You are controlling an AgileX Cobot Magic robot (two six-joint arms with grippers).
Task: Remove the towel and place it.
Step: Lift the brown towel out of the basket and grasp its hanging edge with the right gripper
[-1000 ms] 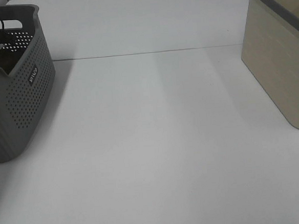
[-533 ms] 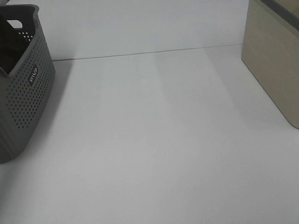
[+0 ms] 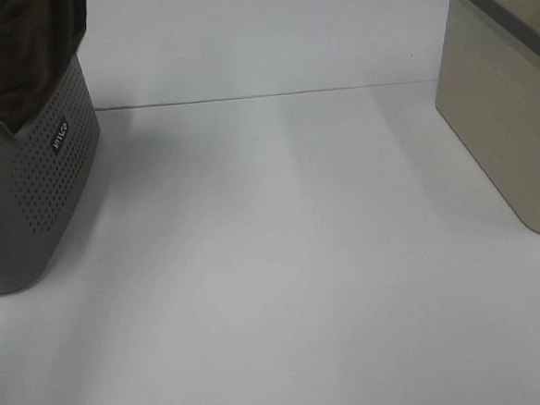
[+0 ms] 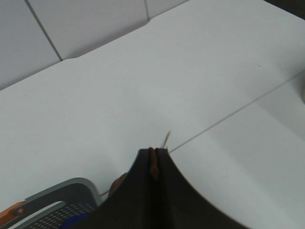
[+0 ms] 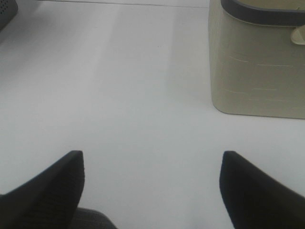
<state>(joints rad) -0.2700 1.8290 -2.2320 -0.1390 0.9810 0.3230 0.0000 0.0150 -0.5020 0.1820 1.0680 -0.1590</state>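
Note:
The dark brown towel (image 3: 28,53) hangs from above the frame's top left corner, and its lower part still reaches into the grey perforated basket (image 3: 55,171). In the left wrist view my left gripper (image 4: 153,160) is shut, with a thin strip of the brown towel (image 4: 153,168) pinched between its black fingers, high above the basket's rim (image 4: 62,191). The left gripper itself is out of the exterior view. My right gripper (image 5: 152,186) is open and empty, well above the white table (image 5: 143,95).
A tall beige bin (image 3: 505,121) with a dark grey rim stands at the table's right edge; it also shows in the right wrist view (image 5: 257,62). A seam line (image 3: 272,95) crosses the table at the back. A blue item (image 4: 76,220) lies in the basket.
The brown towel has come up out of the basket and now hangs from above the frame. The right arm has not visibly moved.

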